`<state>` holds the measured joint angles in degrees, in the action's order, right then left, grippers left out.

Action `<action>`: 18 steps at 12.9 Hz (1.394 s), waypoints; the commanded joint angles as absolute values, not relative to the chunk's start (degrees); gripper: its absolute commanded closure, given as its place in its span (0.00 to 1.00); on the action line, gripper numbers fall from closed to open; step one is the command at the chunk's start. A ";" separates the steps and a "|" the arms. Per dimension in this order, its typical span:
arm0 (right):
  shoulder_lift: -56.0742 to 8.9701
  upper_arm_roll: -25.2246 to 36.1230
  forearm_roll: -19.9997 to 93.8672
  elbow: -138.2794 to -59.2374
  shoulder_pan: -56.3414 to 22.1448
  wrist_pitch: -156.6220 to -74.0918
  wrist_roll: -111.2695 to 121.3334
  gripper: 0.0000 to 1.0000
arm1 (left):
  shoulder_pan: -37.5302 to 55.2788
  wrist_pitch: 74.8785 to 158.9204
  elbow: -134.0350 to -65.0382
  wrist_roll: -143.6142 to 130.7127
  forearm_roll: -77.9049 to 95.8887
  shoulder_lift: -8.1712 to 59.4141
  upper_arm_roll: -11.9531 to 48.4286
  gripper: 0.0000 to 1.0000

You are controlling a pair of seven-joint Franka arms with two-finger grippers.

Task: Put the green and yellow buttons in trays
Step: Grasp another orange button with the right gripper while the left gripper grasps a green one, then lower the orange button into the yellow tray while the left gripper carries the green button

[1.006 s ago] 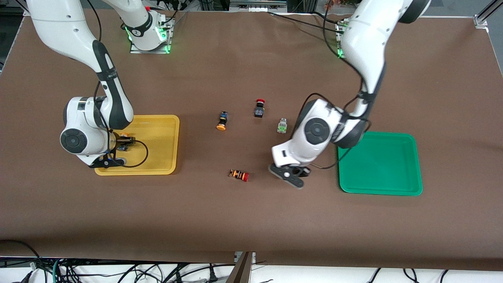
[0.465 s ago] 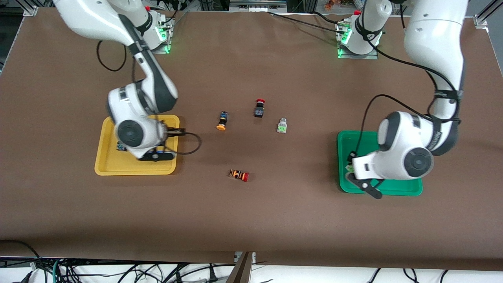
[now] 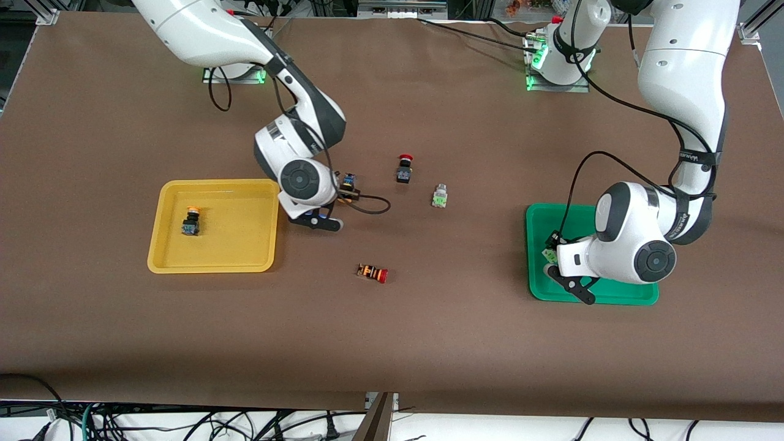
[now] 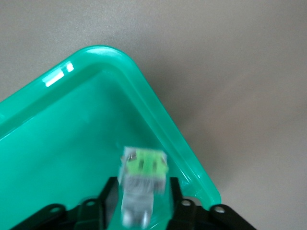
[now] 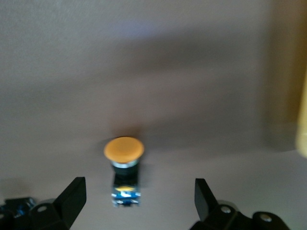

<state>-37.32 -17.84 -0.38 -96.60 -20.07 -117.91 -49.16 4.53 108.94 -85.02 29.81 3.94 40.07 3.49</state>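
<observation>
Green-and-clear plastic button, just let go by our left gripper, is dropping into the shallow green plastic tray; our right gripper, spread wide, should straddle the orange-capped black-blue button squarely.

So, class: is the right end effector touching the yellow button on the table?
Apart. The right wrist view shows the right end effector open, table visible between each finger and the yellow button.
</observation>
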 commanded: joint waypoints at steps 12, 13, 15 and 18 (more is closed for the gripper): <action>-34.11 -14.35 -1.23 -97.82 -18.38 -115.43 -41.45 1.00 | 15.73 111.24 -91.91 -20.09 8.53 32.87 14.58 0.00; -33.32 -10.76 -1.14 -97.82 -18.20 -113.14 -35.31 1.00 | 17.04 115.01 -95.15 -23.00 8.00 32.52 14.94 0.00; -32.61 -4.42 -1.14 -98.52 -18.19 -112.41 -25.62 1.00 | 18.98 125.46 -102.53 -24.87 7.82 31.03 14.94 0.00; -33.22 2.01 -0.97 -99.05 -17.49 -113.02 -12.95 1.00 | 22.84 132.70 -108.88 -26.36 7.56 30.67 14.77 0.00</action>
<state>-33.57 -0.16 -1.01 -97.84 -17.10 -112.80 -18.39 20.62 129.22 -103.19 -24.88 7.04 34.00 15.35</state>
